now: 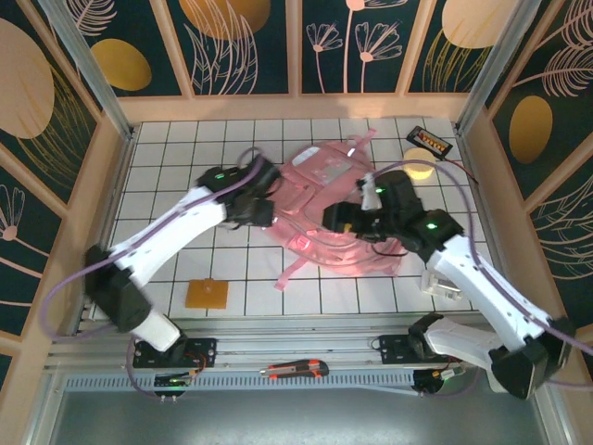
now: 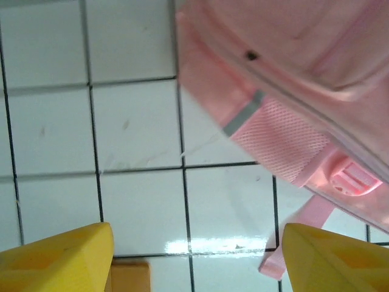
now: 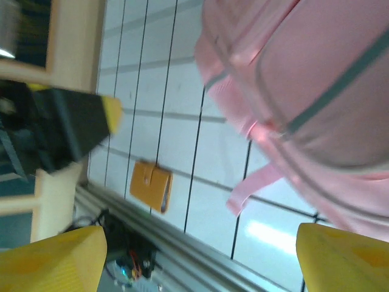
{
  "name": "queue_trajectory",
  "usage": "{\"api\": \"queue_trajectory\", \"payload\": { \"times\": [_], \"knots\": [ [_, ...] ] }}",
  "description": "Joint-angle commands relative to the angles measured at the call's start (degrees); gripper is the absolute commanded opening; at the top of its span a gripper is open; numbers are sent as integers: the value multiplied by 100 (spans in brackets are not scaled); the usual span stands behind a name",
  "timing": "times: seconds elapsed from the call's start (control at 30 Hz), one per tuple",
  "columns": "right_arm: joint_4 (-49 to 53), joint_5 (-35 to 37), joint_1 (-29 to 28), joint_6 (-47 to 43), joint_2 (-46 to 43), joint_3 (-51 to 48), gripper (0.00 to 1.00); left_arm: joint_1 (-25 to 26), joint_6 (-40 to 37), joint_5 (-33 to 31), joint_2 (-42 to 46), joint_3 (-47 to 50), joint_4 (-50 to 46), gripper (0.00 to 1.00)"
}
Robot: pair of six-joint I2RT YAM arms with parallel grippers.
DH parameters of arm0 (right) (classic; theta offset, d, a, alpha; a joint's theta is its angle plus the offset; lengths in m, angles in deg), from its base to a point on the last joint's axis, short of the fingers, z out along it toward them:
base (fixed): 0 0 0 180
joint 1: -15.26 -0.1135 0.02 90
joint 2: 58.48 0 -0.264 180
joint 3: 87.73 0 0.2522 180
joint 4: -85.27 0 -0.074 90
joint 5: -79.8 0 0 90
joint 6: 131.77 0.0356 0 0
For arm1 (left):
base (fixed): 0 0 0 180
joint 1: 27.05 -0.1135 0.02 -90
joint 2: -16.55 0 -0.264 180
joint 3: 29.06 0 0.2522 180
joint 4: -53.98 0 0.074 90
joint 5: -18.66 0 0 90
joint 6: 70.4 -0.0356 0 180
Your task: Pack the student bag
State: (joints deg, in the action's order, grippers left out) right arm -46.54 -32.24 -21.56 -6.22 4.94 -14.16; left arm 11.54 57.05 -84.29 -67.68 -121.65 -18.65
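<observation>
One student bag (image 1: 320, 181), one wallet (image 1: 207, 294), four fingers (image 2: 55, 261) spread

My table (image 1: 167, 148): white tiles, dark grid lines, glossy with glare patches. Wall panels (image 1: 246, 56): dark teal, gold leaf motifs, pale wooden frames (image 1: 295, 46).
</observation>
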Motion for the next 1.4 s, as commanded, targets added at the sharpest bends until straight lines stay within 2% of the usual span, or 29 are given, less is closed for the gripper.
{"api": "queue_trajectory", "payload": {
  "times": [0.0, 0.13, 0.33, 0.5, 0.6, 0.7, 0.77, 0.87, 1.0, 1.13, 1.27, 1.37],
  "knots": [
    [-566, 58, -664, 96, 629, -128, 82, -545, 1099, 821, 1407, 1488, 969, 73],
    [-992, -145, -1389, 61, 1640, 98, 82, -1223, 1925, 1462, 3130, 3225, 1402, 73],
    [-1847, -693, -2311, 352, 3353, 707, 82, -1583, 2206, 1387, 4208, 4460, 1347, 74],
    [-2605, -1122, -2787, 938, 4602, 1197, 80, -1999, 1658, 1155, 4150, 4952, 1363, 74],
    [-3121, -1254, -2947, 1306, 4986, 1313, 78, -2149, 1548, 1046, 3934, 4887, 1426, 74],
    [-3214, -1166, -3038, 1441, 5226, 1459, 77, -2342, 1595, 984, 3790, 4907, 1433, 73],
    [-3471, -1137, -3044, 1646, 5302, 1392, 74, -2422, 1688, 835, 3726, 4921, 1420, 75],
    [-3911, -1129, -3050, 1977, 5456, 1267, 63, -2490, 1963, 515, 3656, 4975, 1409, 77],
    [-4059, -951, -3077, 2112, 5559, 1287, 50, -2520, 2251, 455, 3582, 5260, 1781, 75],
    [-4050, -809, -3077, 2153, 5630, 1368, 37, -2537, 2410, 671, 3378, 5538, 2364, 68],
    [-4074, -674, -3077, 2184, 5647, 1397, 30, -2541, 2436, 941, 3180, 5756, 2852, 55],
    [-4120, -627, -3078, 2172, 5673, 1427, 28, -2543, 2607, 1282, 3245, 6086, 3216, 43]
  ]
}}
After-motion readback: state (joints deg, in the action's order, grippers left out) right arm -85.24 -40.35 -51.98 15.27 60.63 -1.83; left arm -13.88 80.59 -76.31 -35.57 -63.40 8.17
